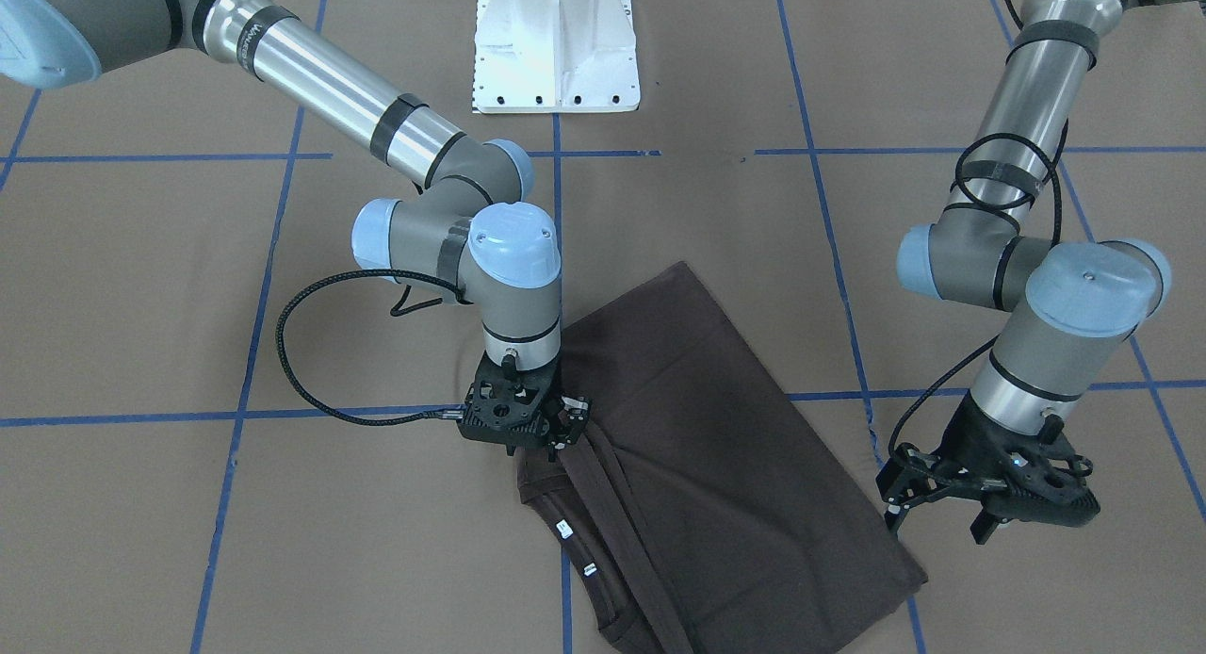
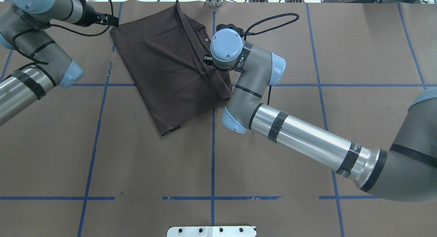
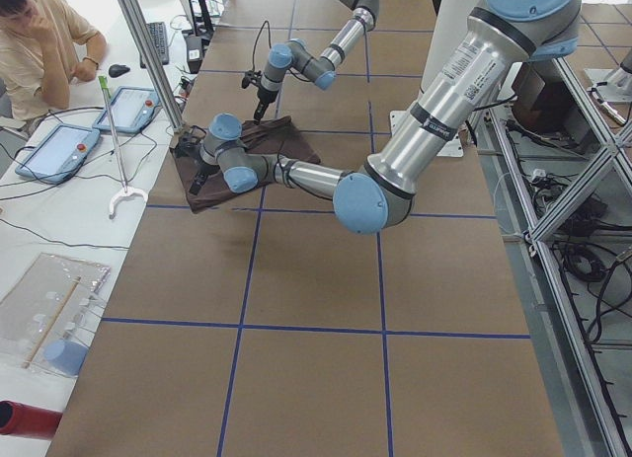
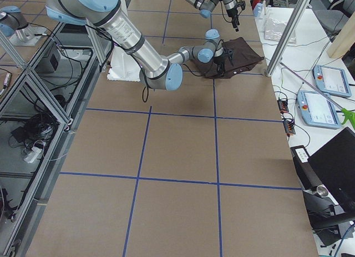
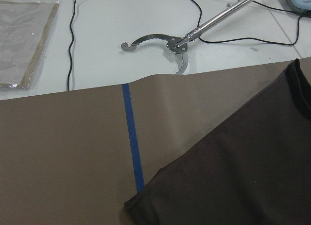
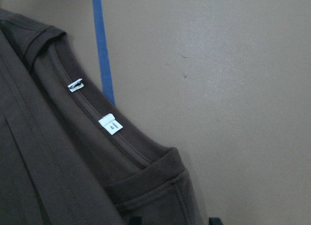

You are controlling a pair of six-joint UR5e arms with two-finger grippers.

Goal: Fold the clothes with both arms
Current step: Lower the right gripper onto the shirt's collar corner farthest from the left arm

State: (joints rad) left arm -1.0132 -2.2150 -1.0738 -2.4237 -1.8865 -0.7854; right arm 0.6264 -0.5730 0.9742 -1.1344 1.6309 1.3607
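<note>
Lying skewed to the blue tape lines (image 1: 236,418), the dark brown T-shirt (image 1: 716,428) sits flat on the desk (image 1: 141,286), on the side far from the robot near the operators' edge. Its sides look turned in and a long folded band runs down it, so it reads as a narrow rectangle partway through folding. The collar (image 6: 92,120) with the white neck tags (image 6: 111,124) lies along the long side on the robot's right. The right hand (image 1: 539,435) is down at the shirt's edge by the shoulder, just short of the collar. Its wrist view shows two fingertips (image 6: 136,221) spread with shoulder cloth between them, so it is released, straddling the edge and not pinching yet, likely set there to take that corner. The left hand (image 1: 939,520) hangs just beside the diagonally opposite corner. It appears raised off the desk, jaws apart, nothing in it; its wrist view shows the shirt corner, brown paper and the white table with a reacher tool, no fingers. Judgement: the hands sit at diagonally opposite corners so they can take hold of the shirt for the next fold. The left one would need to come down onto its corner first. Risk: the loose folded band by the right hand may slip out if only the top layer is caught. A reacher tool (image 5: 170,43) lies on the white surface beyond the paper, not in play.
</note>
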